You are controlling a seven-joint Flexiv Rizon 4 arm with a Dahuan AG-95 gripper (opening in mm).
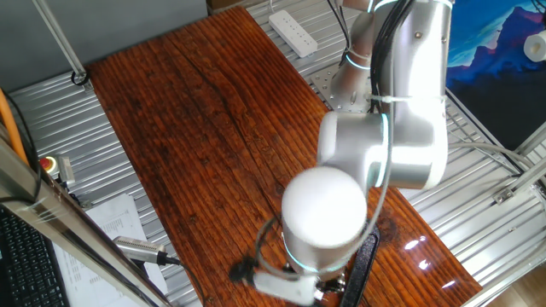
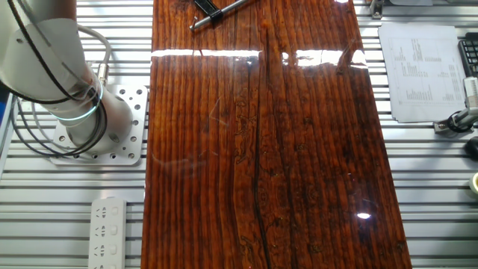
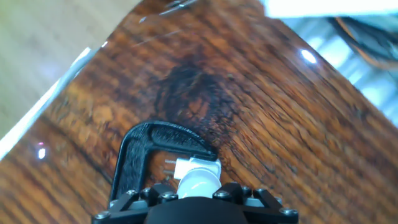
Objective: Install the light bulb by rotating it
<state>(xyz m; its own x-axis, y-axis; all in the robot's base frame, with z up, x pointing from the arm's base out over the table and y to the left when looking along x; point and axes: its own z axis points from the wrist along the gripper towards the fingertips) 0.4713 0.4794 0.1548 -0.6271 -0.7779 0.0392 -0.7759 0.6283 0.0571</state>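
Gripper [image 3: 198,194]: seen in the hand view, at the bottom edge; its fingers are hidden, so I cannot tell how wide it stands.
Arm [image 1: 388,141]: silver, bent forward and down over the near end of the wooden table [image 1: 196,128].
Black clamp [image 3: 149,155]: C-shaped, lying on the wood just ahead of the gripper.
Light bulb [image 3: 200,175]: small, white, right at the gripper's front, inside the clamp's opening.

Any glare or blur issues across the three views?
One fixed view: sharp, small glare patches on the glossy brown wooden table near the bottom right. The other fixed view: sharp, bright glare band across the tabletop's upper part. Hand view: soft and motion-blurred; small white light bulb and black C-shaped clamp fuzzy.
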